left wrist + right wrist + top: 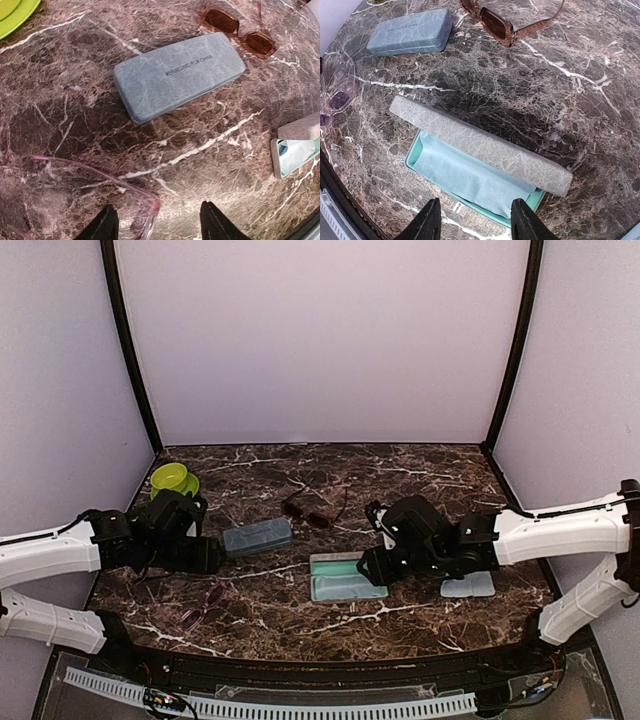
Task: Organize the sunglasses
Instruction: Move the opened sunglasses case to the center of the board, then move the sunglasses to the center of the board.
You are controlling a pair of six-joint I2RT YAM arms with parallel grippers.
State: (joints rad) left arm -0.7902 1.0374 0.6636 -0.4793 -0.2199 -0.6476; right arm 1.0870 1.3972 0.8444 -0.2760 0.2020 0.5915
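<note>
Marble, dark brown and veined with white, covers the table in front of me. The reddish-brown pair lies toward the far middle with its temples unfolded, just beyond a closed blue-grey case that sits left of centre. The purple-tinted pair lies at the near left, on the near side of that closed case and well apart from the other pair.

The left gripper hangs low over the purple-tinted pair. Its two fingers are spread wide and have hold of nothing. In the left wrist view a corner of the pale frame lies on the marble under the gap between them. I cannot tell whether either finger touches it.

The right gripper is over the near edge of an open case at the centre of the table. Its fingers are parted a little less wide and are also empty. The case's grey lid stands partly raised over a teal lining, and a light-blue cloth lies inside.

A second pale-blue cloth lies flat on the marble to the right of the open case, beneath the right arm. A lime-green dish sits at the far left corner.
</note>
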